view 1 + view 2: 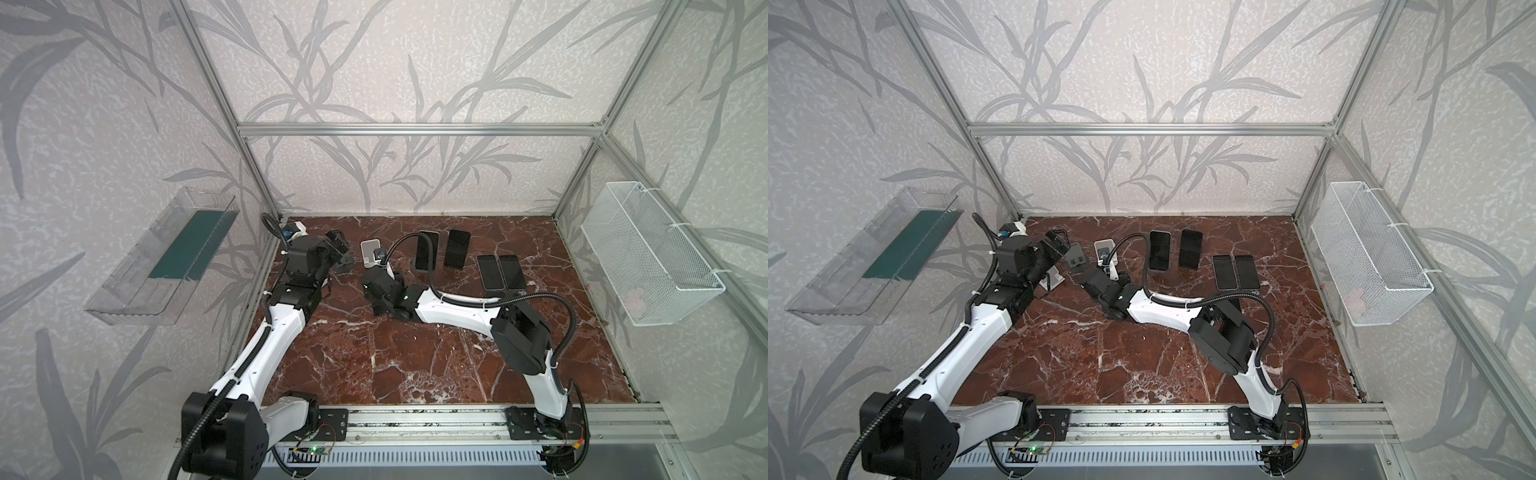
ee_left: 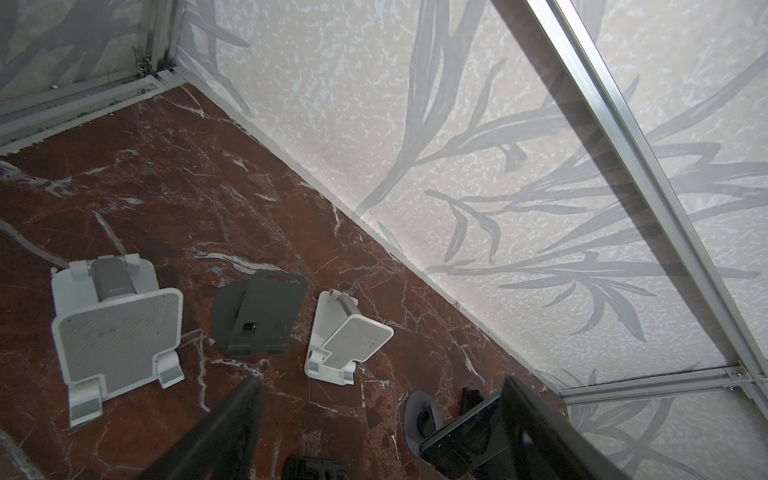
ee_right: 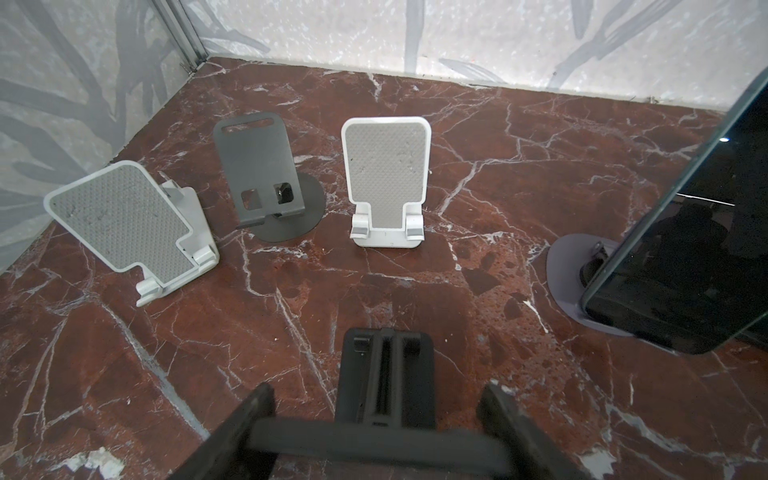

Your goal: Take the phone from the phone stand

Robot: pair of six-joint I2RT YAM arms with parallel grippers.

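A dark phone [image 3: 685,249] leans on a grey round-based phone stand [image 3: 569,274]. In both top views the phone [image 1: 427,249] [image 1: 1159,249] stands at the back middle. My right gripper [image 3: 378,390] is low on the table to its left, closing on the top edge of a black stand [image 3: 386,374]. My left gripper [image 2: 380,386] [image 1: 340,249] hangs open at the back left with nothing between its fingers. Past one finger the left wrist view shows the phone [image 2: 461,432] and its stand [image 2: 415,411], some way off.
Three empty stands sit at the back left: a tilted white one [image 3: 133,224], a dark grey one [image 3: 266,174] and an upright white one [image 3: 386,183]. Two phones [image 1: 457,248] [image 1: 490,272] [image 1: 512,272] lie flat right of the stood phone, and another stands propped up beside it. A wire basket [image 1: 648,257] hangs on the right wall.
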